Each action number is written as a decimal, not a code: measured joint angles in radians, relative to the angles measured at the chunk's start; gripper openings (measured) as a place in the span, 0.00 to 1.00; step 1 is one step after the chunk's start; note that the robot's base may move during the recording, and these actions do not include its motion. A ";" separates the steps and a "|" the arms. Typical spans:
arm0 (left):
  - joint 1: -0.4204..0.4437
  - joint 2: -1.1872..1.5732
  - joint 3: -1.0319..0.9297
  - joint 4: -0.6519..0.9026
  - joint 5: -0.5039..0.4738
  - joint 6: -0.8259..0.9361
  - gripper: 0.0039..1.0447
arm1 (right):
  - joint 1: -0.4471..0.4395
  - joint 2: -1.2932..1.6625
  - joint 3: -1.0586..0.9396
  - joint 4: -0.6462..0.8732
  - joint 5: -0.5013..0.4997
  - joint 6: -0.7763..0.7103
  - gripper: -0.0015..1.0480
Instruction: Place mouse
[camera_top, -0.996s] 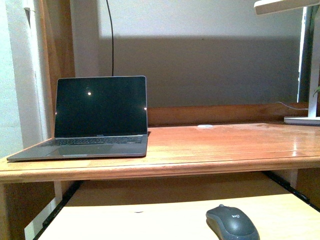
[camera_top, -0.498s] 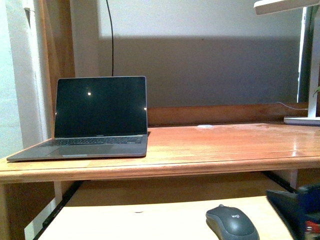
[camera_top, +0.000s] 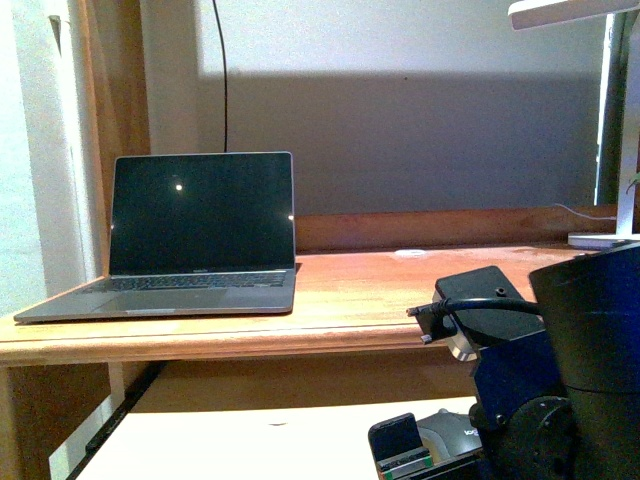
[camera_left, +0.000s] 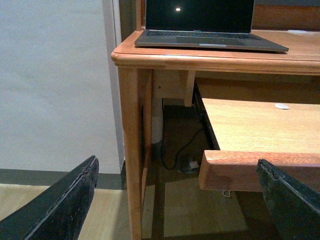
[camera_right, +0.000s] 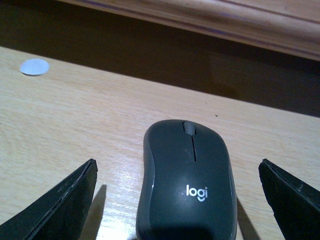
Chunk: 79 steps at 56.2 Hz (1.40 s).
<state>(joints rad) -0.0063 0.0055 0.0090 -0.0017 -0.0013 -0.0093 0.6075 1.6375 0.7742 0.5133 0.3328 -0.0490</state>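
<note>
The dark grey mouse (camera_right: 187, 185) with a scroll wheel and white logo lies on the light wooden pull-out shelf (camera_right: 75, 115) under the desk. My right gripper (camera_right: 177, 200) is open just above it, one finger on each side, not touching. In the front view my right arm (camera_top: 560, 380) fills the lower right and hides most of the mouse. My left gripper (camera_left: 176, 200) is open and empty, low beside the desk's left leg, in front of the shelf's edge (camera_left: 235, 167).
An open laptop (camera_top: 190, 235) with a dark screen stands at the left of the wooden desk top (camera_top: 420, 290). A white lamp base (camera_top: 605, 240) stands at the far right. A small white disc (camera_right: 34, 66) lies on the shelf.
My right arm has come in from the lower right and now stands over the mouse, hiding it in the front view. The mouse and the laptop have not moved.
</note>
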 joint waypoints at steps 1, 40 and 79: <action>0.000 0.000 0.000 0.000 0.000 0.000 0.93 | -0.002 0.003 0.006 -0.009 0.000 0.002 0.93; 0.000 0.000 0.000 0.000 0.000 0.000 0.93 | -0.063 0.074 0.167 -0.315 0.003 0.127 0.83; 0.000 0.000 0.000 0.000 0.000 0.000 0.93 | -0.154 -0.061 0.394 -0.477 -0.053 0.214 0.53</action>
<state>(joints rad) -0.0063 0.0055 0.0090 -0.0017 -0.0010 -0.0093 0.4530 1.5764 1.1687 0.0364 0.2802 0.1654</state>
